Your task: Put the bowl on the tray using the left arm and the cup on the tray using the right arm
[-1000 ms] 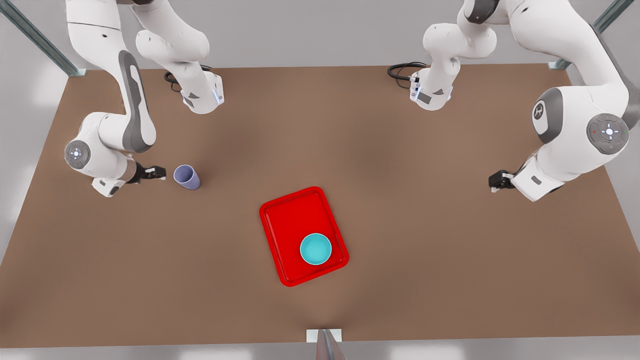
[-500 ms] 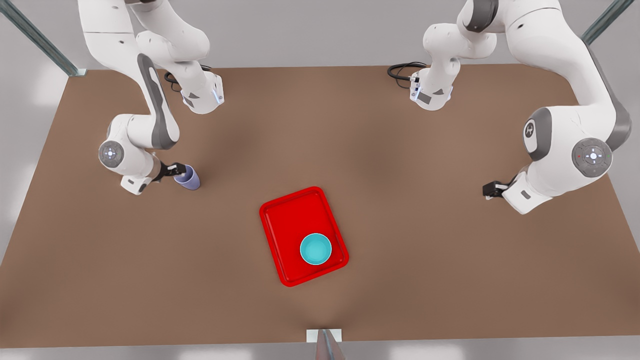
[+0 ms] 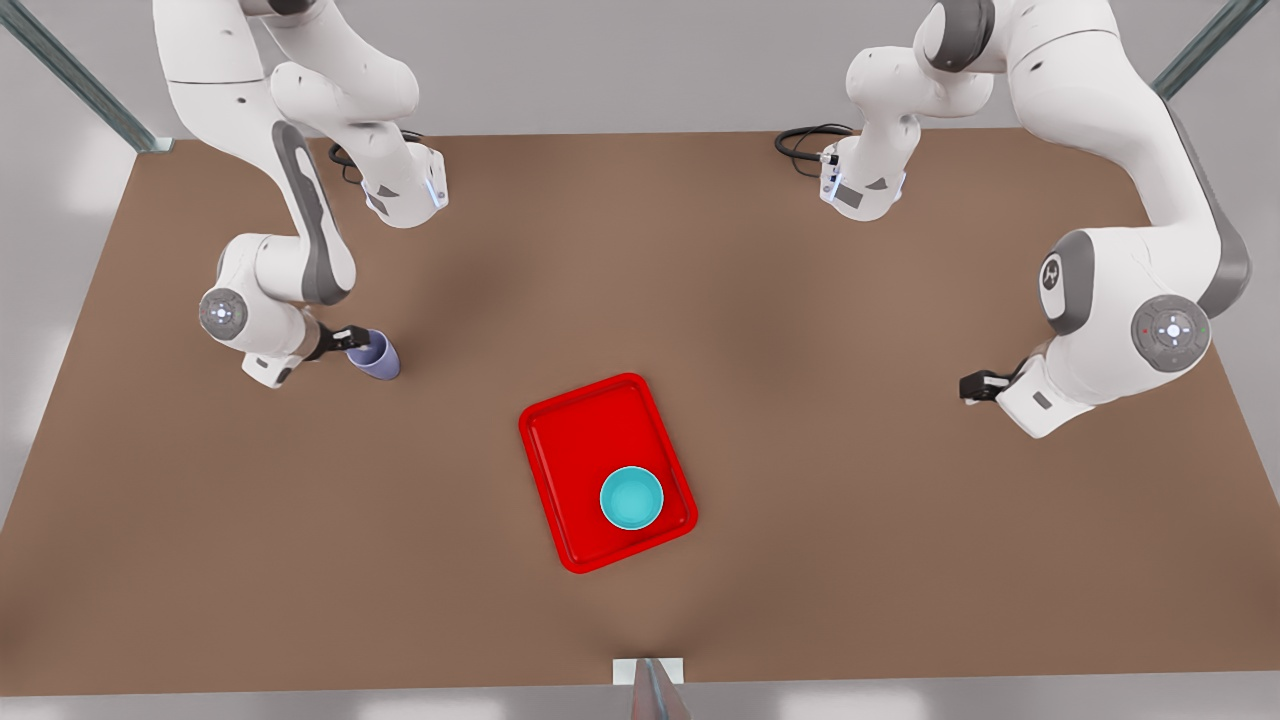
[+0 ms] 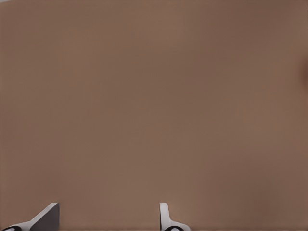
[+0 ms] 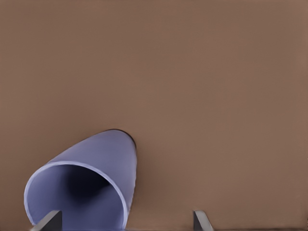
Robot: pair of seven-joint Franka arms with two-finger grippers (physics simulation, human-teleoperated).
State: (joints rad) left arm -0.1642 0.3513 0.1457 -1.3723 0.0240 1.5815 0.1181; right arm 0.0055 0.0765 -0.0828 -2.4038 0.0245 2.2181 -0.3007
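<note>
A: Where's everything?
B: The bowl sits on the tray. My right gripper has its jaws spread around the cup's rim, not clamped, I think.
A: Left gripper?
B: Waiting over the table, open, empty.

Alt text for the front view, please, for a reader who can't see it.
A teal bowl sits on a red tray mid-table. At the front view's left, the right claw is open at the rim of a lavender cup; the left claw waits open at the front view's right.
</note>
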